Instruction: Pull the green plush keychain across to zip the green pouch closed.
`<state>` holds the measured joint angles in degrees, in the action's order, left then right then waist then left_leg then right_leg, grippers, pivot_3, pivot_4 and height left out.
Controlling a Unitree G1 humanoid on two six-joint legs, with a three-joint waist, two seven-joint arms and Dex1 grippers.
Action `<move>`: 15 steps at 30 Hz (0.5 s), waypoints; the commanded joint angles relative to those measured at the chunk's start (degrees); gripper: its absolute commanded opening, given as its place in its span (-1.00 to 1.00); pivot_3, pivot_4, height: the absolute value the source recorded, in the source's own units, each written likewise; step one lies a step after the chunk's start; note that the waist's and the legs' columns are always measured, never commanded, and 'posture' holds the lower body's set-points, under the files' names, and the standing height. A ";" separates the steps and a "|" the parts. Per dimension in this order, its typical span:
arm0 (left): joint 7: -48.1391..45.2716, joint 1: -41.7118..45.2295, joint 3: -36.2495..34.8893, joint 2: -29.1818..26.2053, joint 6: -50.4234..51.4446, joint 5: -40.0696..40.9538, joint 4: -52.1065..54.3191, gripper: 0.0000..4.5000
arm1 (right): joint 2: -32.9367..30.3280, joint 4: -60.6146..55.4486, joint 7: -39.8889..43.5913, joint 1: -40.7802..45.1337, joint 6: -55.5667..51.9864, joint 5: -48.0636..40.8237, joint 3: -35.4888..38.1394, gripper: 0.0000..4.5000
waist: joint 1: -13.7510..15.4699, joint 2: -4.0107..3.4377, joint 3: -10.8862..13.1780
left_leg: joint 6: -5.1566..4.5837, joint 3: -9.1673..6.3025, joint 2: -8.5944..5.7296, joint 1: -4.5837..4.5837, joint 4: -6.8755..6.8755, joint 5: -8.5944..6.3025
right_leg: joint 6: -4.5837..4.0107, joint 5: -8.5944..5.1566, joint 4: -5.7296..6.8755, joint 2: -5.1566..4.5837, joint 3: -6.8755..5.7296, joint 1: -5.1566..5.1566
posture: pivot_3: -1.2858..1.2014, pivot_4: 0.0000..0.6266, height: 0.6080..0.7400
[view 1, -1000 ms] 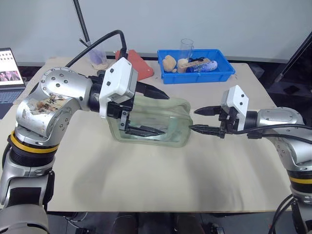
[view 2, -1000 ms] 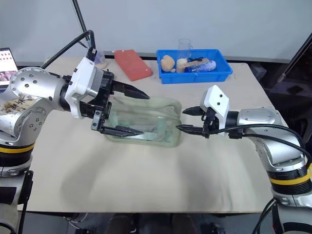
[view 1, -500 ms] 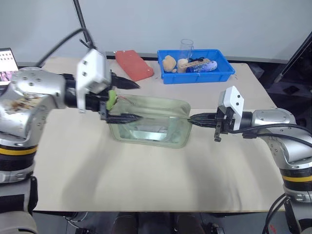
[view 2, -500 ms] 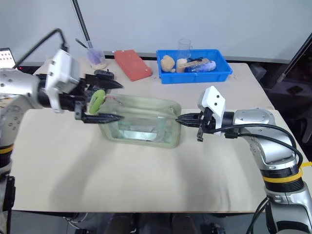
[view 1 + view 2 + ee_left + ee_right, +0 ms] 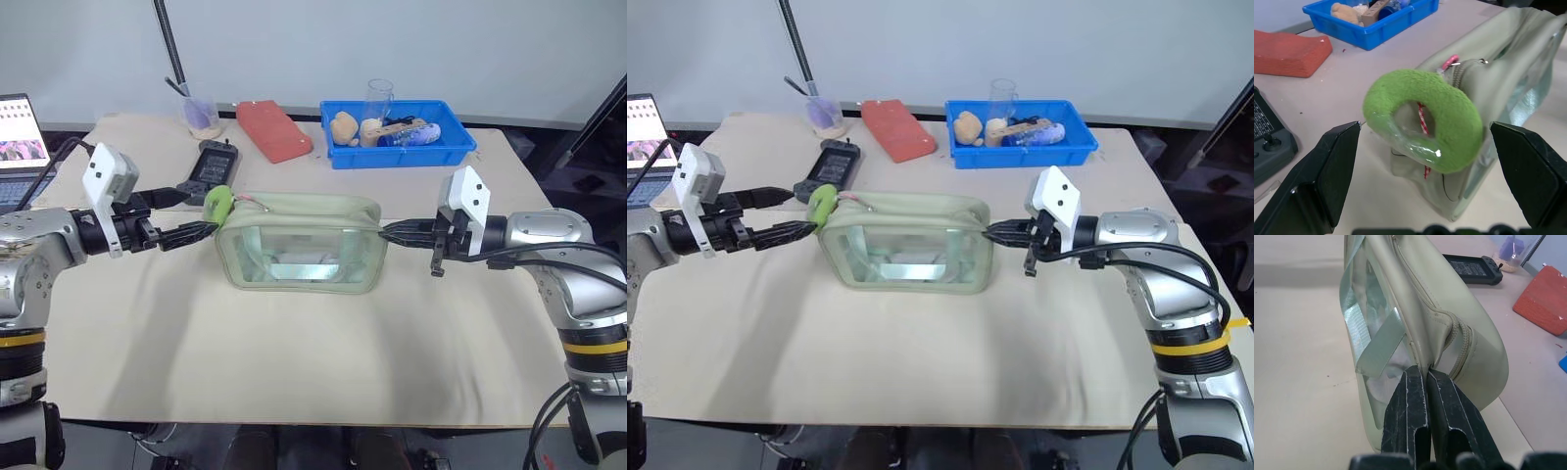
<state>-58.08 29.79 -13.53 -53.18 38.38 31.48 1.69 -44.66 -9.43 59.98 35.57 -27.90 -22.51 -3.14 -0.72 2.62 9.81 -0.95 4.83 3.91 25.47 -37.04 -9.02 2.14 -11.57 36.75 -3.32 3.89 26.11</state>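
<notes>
Now at the plush ring [image 5: 1422, 125], left gripper [image 5: 186, 215] spread wide, empty; right gripper [image 5: 1426, 399] newly clamped on pouch [image 5: 299, 250] end. Zip apparently closed.

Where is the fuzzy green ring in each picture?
Left eye view: the green plush keychain sits at the green pouch's left end.
Right eye view: same spot.
Left wrist view: middle, between the open left gripper's fingers.
Right wrist view: I can't find it.
Shared landmark: the red case.

no readable text
the laptop [image 5: 22, 137] screen beside the black controller [image 5: 209, 164] shows pictures only; its markings are too small.
</notes>
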 commanded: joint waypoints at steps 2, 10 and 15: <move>0.03 0.27 -1.05 -0.26 -1.77 -0.15 0.00 1.00 | -0.47 -1.59 0.14 0.38 0.76 0.00 1.25 -0.99 | -0.01 0.00 0.00 | 0.00 0.00 0.00 0.00 0.01 0.00 | 0.00 0.00 0.00 0.00 0.00 0.01 | 0.03 -0.52 1.00; -0.69 1.23 0.82 0.72 -2.40 -0.40 -0.45 1.00 | -0.62 -2.39 -0.37 0.12 0.19 -0.23 1.53 -0.99 | -0.01 0.00 0.00 | 0.00 0.01 0.00 0.00 0.01 0.00 | 0.00 0.00 0.00 0.00 0.00 0.01 | 0.03 -0.52 1.00; -2.06 1.74 1.27 0.29 -3.00 -0.89 -1.43 0.62 | -0.95 -2.38 -0.57 -0.08 0.23 -0.11 1.90 -1.00 | -0.01 0.00 0.00 | 0.00 0.01 0.00 0.00 0.01 0.00 | 0.00 0.00 0.00 0.00 0.00 0.01 | 0.03 -0.52 1.00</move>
<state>-59.66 30.14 -12.01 -52.16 36.34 30.70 -0.03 -44.74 -9.96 59.66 35.24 -27.95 -22.55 -3.14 -0.73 2.62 9.81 -0.95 4.84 3.91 25.47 -37.03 -9.02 2.14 -11.57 36.74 -3.32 3.89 26.13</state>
